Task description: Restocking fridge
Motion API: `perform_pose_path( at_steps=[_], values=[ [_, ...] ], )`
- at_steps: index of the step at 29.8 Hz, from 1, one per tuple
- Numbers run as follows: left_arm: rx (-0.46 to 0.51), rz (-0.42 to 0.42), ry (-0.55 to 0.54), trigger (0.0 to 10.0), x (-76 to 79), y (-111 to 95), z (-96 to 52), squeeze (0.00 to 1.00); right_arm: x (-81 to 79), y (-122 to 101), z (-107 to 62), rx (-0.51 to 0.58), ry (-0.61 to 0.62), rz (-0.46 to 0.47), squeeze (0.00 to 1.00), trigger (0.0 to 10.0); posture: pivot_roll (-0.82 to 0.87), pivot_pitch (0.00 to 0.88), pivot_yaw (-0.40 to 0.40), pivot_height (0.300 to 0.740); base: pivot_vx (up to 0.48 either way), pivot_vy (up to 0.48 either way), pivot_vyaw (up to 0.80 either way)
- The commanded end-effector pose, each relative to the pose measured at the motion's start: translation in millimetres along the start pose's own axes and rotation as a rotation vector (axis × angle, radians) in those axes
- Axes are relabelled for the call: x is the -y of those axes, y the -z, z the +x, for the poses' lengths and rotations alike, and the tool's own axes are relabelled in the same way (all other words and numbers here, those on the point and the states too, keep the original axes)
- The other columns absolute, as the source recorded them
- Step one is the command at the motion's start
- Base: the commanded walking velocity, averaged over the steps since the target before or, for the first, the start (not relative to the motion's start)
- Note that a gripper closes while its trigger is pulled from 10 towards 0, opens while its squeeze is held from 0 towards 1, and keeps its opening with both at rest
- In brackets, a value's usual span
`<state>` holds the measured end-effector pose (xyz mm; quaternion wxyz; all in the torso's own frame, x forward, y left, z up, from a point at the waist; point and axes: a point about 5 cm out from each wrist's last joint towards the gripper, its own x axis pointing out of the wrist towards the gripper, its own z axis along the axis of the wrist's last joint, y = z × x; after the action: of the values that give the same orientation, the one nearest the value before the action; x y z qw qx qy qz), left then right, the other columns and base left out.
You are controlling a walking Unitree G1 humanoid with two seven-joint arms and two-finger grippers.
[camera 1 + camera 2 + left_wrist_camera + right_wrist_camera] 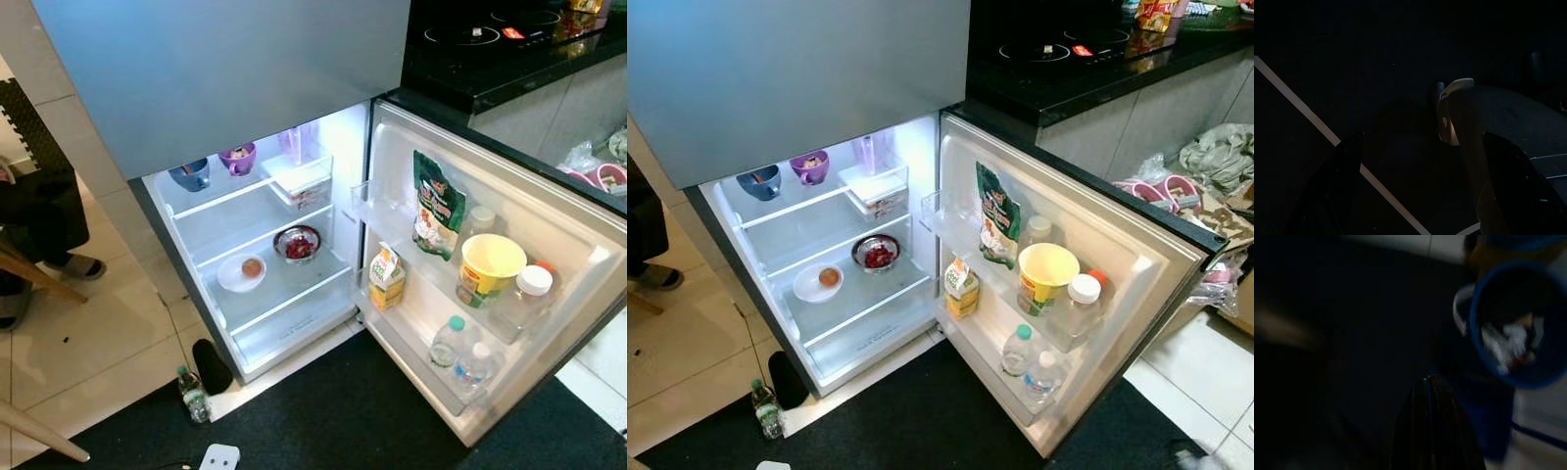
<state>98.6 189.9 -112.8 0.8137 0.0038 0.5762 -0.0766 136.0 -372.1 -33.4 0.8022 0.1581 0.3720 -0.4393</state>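
On dark floor, the left gripper point(1420, 186) hangs, black fingers point(1508, 171) spread.

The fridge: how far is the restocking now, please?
Done: the fridge door stands open, and its racks hold a green pouch, a yellow tub, a carton and bottles; the shelves hold a red-filled bowl and a plate. In hand: nothing seen. Left: a bottle on the floor may belong inside, then closing the door.
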Motion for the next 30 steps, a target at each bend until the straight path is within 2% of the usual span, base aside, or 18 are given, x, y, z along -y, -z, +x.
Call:
perform_pose_path(
  at_steps=[1, 2, 3, 4, 5, 7, 10, 12, 17, 20, 22, 23, 24, 25, 26, 28, 29, 30],
  values=[
    [-0.063, -0.008, 0.036, 10.0, 8.1, 15, -0.1, 0.0, -14.9, -35, -0.6, 0.135, -0.101, 0.175, 0.0, 10.0, -0.05, 0.004, 0.007, 0.74, 0.0, 0.0, 0.0],
    [-0.062, -0.009, 0.036, 10.0, 7.9, 15, -0.1, 0.0, -22.5, -53, -2.1, 0.187, -0.161, 0.261, 0.0, 10.0, -0.05, 0.005, 0.006, 0.74, 0.0, 0.0, 0.0],
    [-0.062, -0.009, 0.036, 10.0, 7.9, 15, -0.1, 0.0, -22.5, -53, -2.1, 0.187, -0.161, 0.261, 0.0, 10.0, -0.05, 0.005, 0.006, 0.74, 0.0, 0.0, 0.0],
    [-0.06, -0.012, 0.035, 10.0, 7.7, 15, -0.1, 0.0, -32.0, -73, -5.2, 0.248, -0.239, 0.332, 0.0, 10.0, -0.05, 0.005, 0.006, 0.74, 0.0, 0.0, 0.0],
    [-0.06, -0.012, 0.035, 10.0, 7.7, 15, -0.1, 0.0, -32.0, -73, -5.2, 0.248, -0.239, 0.332, 0.0, 10.0, -0.05, 0.005, 0.006, 0.74, 0.0, 0.0, 0.0],
    [-0.059, -0.014, 0.034, 10.0, 7.4, 14, -0.1, 0.0, -41.5, -90, -9.0, 0.295, -0.315, 0.378, 0.0, 10.0, -0.05, 0.006, 0.003, 0.74, 0.0, 0.0, 0.0],
    [-0.061, -0.023, 0.033, 10.0, 7.4, 16, -0.4, 0.0, -82.2, -132, -28.0, 0.41, -0.646, 0.399, 0.0, 10.0, -0.04, 0.012, -0.001, 0.74, 0.0, 0.0, 0.0],
    [-0.064, -0.026, 0.034, 10.0, 8.0, 18, -0.6, 0.0, -99.3, -141, -37.1, 0.436, -0.783, 0.364, 0.0, 10.0, -0.04, 0.012, -0.001, 0.74, 0.0, 0.0, 0.0],
    [-0.066, -0.027, 0.037, 10.0, 8.9, 19, -0.6, 0.0, -114.2, -143, -44.3, 0.433, -0.903, 0.293, 0.0, 10.0, -0.04, 0.015, -0.002, 0.74, 0.0, 0.0, 0.0],
    [-0.062, -0.034, 0.037, 10.0, 9.6, 19, -0.4, 0.0, -128.8, -141, -53.7, 0.417, -1.082, 0.195, 0.0, 10.0, -0.03, 0.015, -0.005, 0.74, 0.0, 0.0, 0.0],
    [-0.062, -0.034, 0.037, 10.0, 9.6, 19, -0.4, 0.0, -128.8, -141, -53.7, 0.417, -1.082, 0.195, 0.0, 10.0, -0.03, 0.015, -0.005, 0.74, 0.0, 0.0, 0.0],
    [-0.061, -0.035, 0.035, 10.0, 9.2, 18, -0.5, 0.0, -133.4, -137, -56.8, 0.396, -1.153, 0.148, 0.0, 10.0, -0.03, 0.015, -0.005, 0.74, 0.0, 0.0, 0.0],
    [-0.061, -0.035, 0.035, 10.0, 9.2, 18, -0.5, 0.0, -133.4, -137, -56.8, 0.396, -1.153, 0.148, 0.0, 10.0, -0.03, 0.015, -0.005, 0.74, 0.0, 0.0, 0.0],
    [-0.062, -0.033, 0.033, 10.0, 8.2, 19, -0.7, 0.0, -147.2, -119, -65.3, 0.31, -1.35, 0.01, 0.0, 10.0, -0.03, 0.015, -0.005, 0.74, 0.0, 0.0, 0.0],
    [-0.062, -0.033, 0.033, 10.0, 8.2, 19, -0.7, 0.0, -147.2, -119, -65.3, 0.31, -1.35, 0.01, 0.0, 10.0, -0.03, 0.015, -0.005, 0.74, 0.0, 0.0, 0.0],
    [-0.062, -0.032, 0.032, 10.0, 7.9, 19, -0.8, 0.0, -163.5, -98, -76.1, 0.204, -1.54, -0.1, 0.0, 10.0, -0.03, 0.015, -0.005, 0.74, 0.0, 0.0, 0.0],
    [-0.062, -0.032, 0.032, 10.0, 7.9, 19, -0.8, 0.0, -163.5, -98, -76.1, 0.204, -1.54, -0.1, 0.0, 10.0, -0.03, 0.015, -0.005, 0.74, 0.0, 0.0, 0.0],
    [-0.062, -0.032, 0.032, 10.0, 7.8, 18, -0.7, 0.0, -170.7, -88, -81.6, 0.157, -1.616, -0.139, 0.0, 10.0, -0.04, 0.018, -0.004, 0.74, 0.0, 0.0, 0.0]
  ],
)
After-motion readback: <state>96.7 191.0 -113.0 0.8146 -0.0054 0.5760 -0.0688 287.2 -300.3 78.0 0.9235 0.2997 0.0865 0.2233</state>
